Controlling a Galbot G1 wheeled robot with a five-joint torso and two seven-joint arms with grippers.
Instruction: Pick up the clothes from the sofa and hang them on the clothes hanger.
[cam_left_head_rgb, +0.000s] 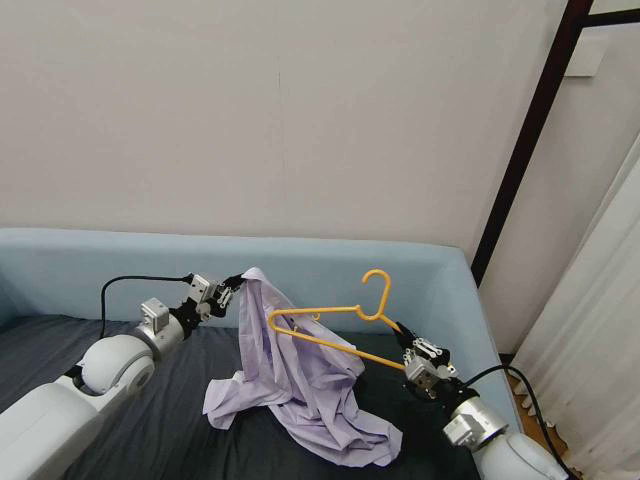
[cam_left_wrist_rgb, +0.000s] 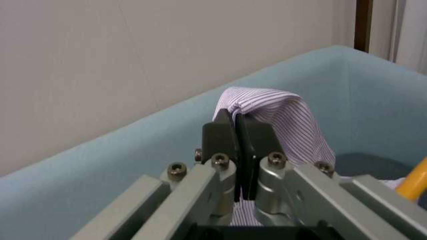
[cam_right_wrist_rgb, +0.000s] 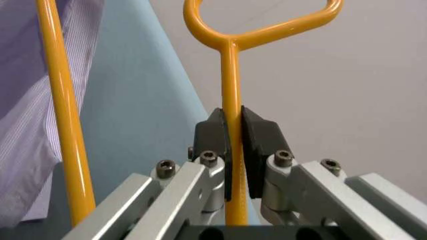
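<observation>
In the head view, the left claw (cam_left_head_rgb: 232, 293) pinches a fold of the lilac pinstriped cotton shirt (cam_left_head_rgb: 290, 385). It holds the fold up just in front of the pale blue upholstered sofa back (cam_left_head_rgb: 90, 265), and the rest of the cloth trails onto the dark grey seat cushion (cam_left_head_rgb: 60, 335). The right claw (cam_left_head_rgb: 402, 335) grips the orange-yellow wire hanger (cam_left_head_rgb: 335, 343) by its near shoulder, beside the hook, and the hanger's far shoulder lies against the raised cloth.

The step in hand looks to be threading the hanger into the shirt. Whether its tip is already inside an opening cannot be told. The next move would call for a taut, high fold on the left and a careful push of the hanger shoulder under the fabric, without snagging.

Room is open above and towards the robot. The sofa back and the plain white wall (cam_left_head_rgb: 300, 110) close the far side, and a dark post (cam_left_head_rgb: 525, 140) and a white curtain (cam_left_head_rgb: 600, 330) stand near the right arm.

In the left wrist view, the left claw (cam_left_wrist_rgb: 237, 131) is closed flat on the shirt (cam_left_wrist_rgb: 297, 125), which bulges over the pads. The top edge of the sofa back (cam_left_wrist_rgb: 120, 165) runs just behind.

In the right wrist view, the right claw (cam_right_wrist_rgb: 233, 125) is clamped on a shoulder bar of the hanger (cam_right_wrist_rgb: 230, 75) next to the hook. One side bar runs close beside the shirt (cam_right_wrist_rgb: 27, 100).
</observation>
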